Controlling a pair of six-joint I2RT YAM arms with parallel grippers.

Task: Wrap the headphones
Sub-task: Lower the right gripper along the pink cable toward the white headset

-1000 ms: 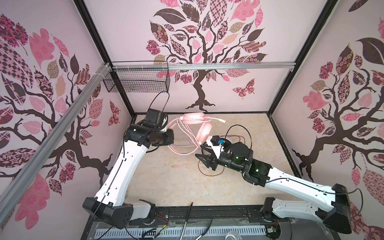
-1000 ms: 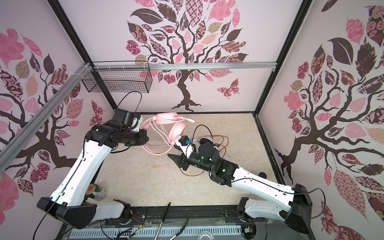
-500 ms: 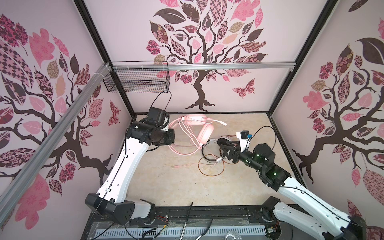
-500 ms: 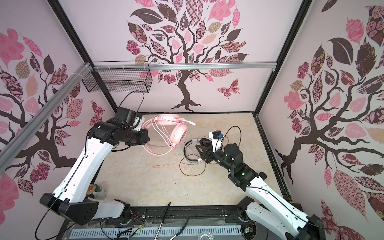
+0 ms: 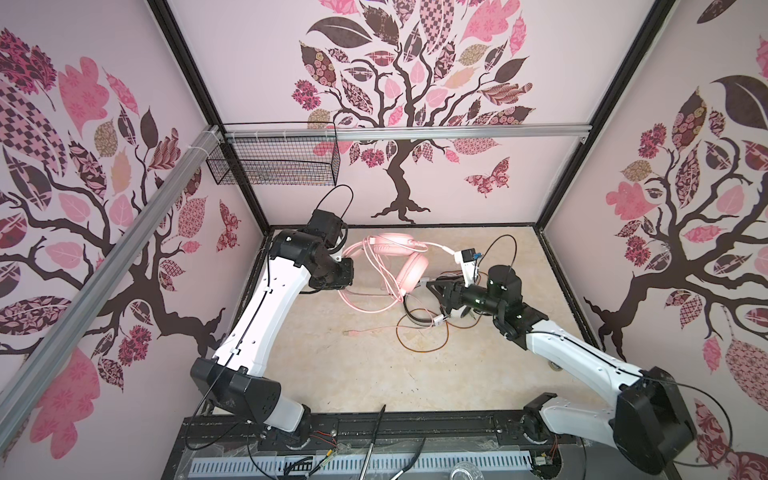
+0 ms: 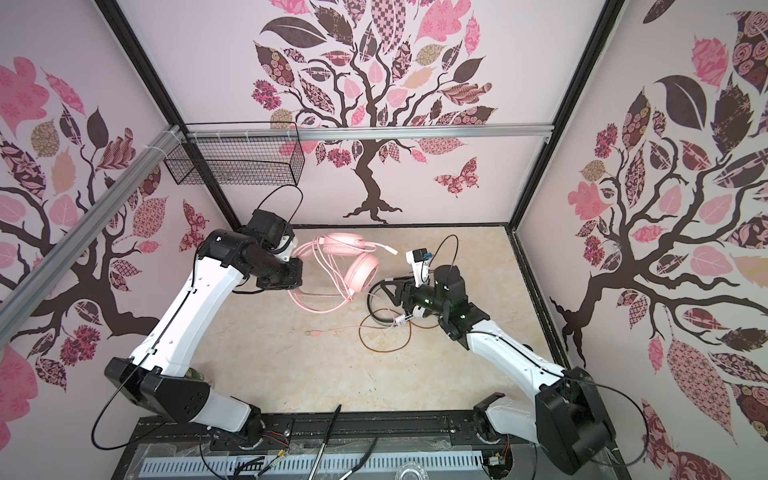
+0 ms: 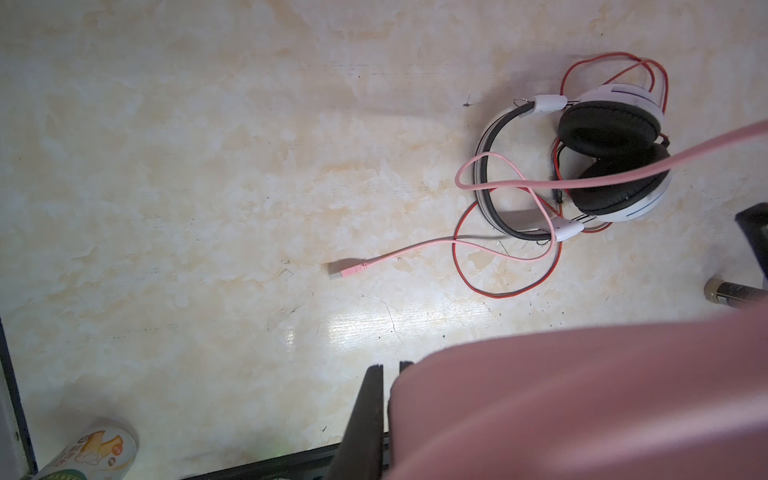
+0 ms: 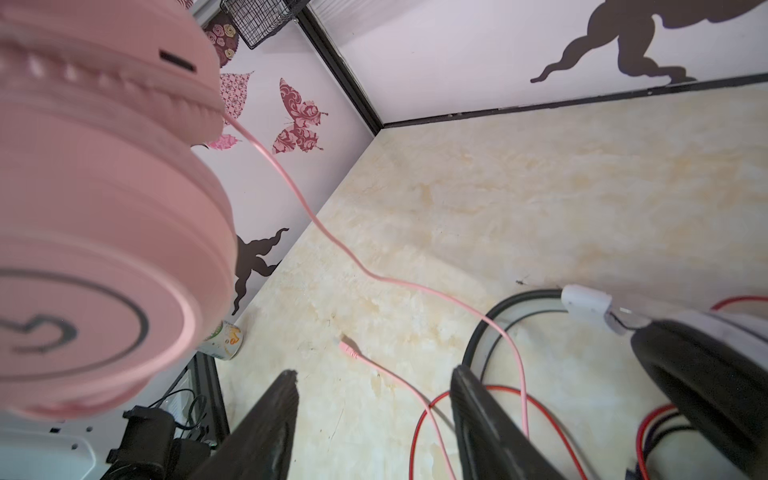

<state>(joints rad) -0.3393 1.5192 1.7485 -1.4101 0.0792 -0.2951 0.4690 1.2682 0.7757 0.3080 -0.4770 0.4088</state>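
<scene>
Clamping the pink headset (image 5: 411,267) aloft in our left gripper (image 7: 390,366), we hold our right gripper (image 8: 376,372) parted — empty.

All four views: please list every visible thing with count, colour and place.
pink headphones: 1, pale pink, held above the table's back
pink cord: 1, pink, hanging from them, plug on the table
white-and-black headphones: 1, white with black earpads, lying right of centre
orange-red cord: 1, orange-red, looped beside them on the table
can: 1, white and green, front left table edge
wire basket: 1, black, back wall, left
table: 1, beige marbled, below everything
left gripper: 1, black, jaws shut on the pink headphones
right gripper: 1, black, jaws open, empty, near the white-and-black headphones
</scene>
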